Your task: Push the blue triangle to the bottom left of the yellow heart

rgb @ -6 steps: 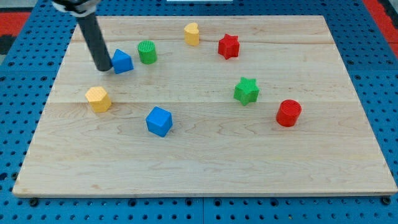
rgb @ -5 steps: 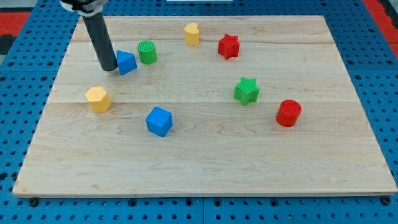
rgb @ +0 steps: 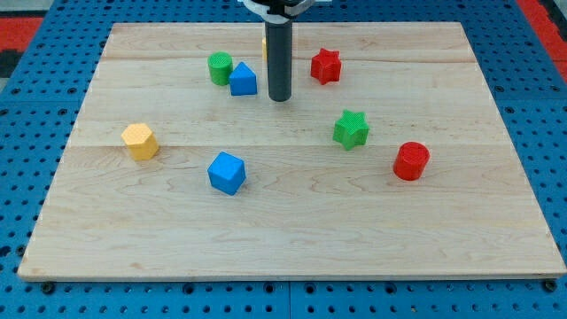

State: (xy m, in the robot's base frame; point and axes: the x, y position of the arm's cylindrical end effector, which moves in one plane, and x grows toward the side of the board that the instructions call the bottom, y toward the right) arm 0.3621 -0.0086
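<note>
The blue triangle (rgb: 243,80) lies near the board's top, touching or almost touching the green cylinder (rgb: 220,67) at its upper left. My tip (rgb: 280,97) rests on the board a little to the triangle's right and slightly lower, apart from it. The rod rises from there and hides nearly all of the yellow heart (rgb: 264,46), of which only a sliver shows at the rod's left edge.
A red star (rgb: 326,66) sits right of the rod. A green star (rgb: 351,129) and a red cylinder (rgb: 411,160) lie at the view's right. A yellow hexagon (rgb: 140,141) is at the left and a blue cube (rgb: 226,172) lies below centre.
My tip has swept from the triangle's left to its right. The blue triangle has moved right and slightly up. The green cylinder has shifted a little right and up. The rod now covers the heart.
</note>
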